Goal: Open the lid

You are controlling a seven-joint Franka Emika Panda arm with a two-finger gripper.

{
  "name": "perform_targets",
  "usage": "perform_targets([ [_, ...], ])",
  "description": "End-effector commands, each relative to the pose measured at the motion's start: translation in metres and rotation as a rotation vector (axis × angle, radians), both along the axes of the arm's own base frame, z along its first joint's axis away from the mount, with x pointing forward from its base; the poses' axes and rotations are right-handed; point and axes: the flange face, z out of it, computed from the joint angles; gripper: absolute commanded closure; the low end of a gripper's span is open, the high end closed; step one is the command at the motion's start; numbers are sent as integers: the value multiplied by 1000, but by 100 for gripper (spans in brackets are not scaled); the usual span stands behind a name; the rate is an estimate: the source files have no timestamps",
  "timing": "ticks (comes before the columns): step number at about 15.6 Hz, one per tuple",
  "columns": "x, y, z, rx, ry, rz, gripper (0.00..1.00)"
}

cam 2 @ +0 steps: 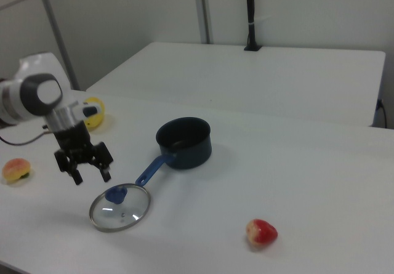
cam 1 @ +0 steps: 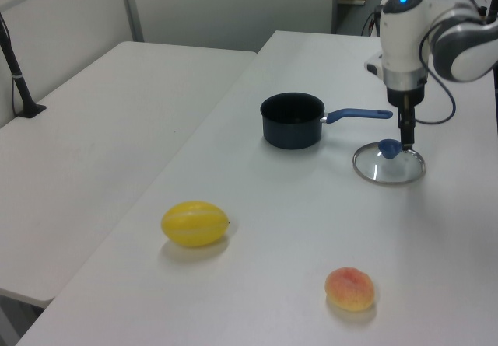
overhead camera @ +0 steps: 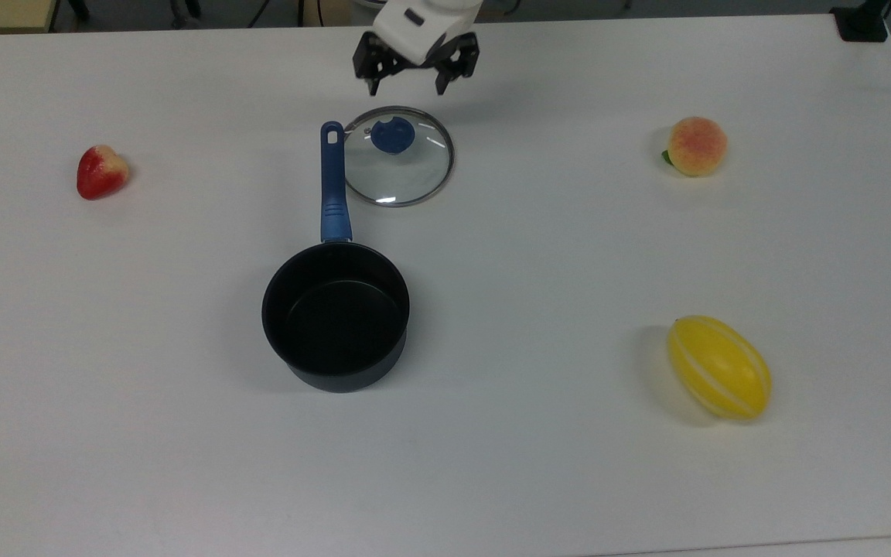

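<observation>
The round glass lid (overhead camera: 403,166) (cam 1: 389,167) (cam 2: 120,209) with its blue knob (overhead camera: 392,136) (cam 2: 116,194) lies flat on the white table, just to the top view's right of the saucepan's blue handle (overhead camera: 332,186). The black saucepan (overhead camera: 336,313) (cam 1: 292,119) (cam 2: 184,141) stands uncovered, apart from the lid. My gripper (overhead camera: 410,85) (cam 1: 406,137) (cam 2: 91,177) hangs open above the table, beyond the lid's far edge in the top view, with nothing between its fingers.
A red strawberry (overhead camera: 100,171) (cam 2: 261,233) lies at the top view's left. A peach (overhead camera: 695,146) (cam 1: 350,288) and a yellow melon (overhead camera: 718,367) (cam 1: 194,223) lie at the top view's right. A second white table (cam 1: 101,128) adjoins this one.
</observation>
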Motion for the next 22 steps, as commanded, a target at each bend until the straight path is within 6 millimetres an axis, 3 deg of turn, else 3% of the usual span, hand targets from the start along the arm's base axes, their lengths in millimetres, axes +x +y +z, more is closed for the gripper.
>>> perform_targets([
  [1,10,16,78,35,22,-63,0],
  [3,17,17,154,95,6,-111,0],
  [5,18,12,191,128,-10,-133,0],
  [8,22,-14,227,161,-50,-186,0],
  [14,41,-95,242,292,-143,-324,0],
  [20,77,-119,233,338,-270,-197,0],
  [22,83,-118,227,359,-279,-174,0],
])
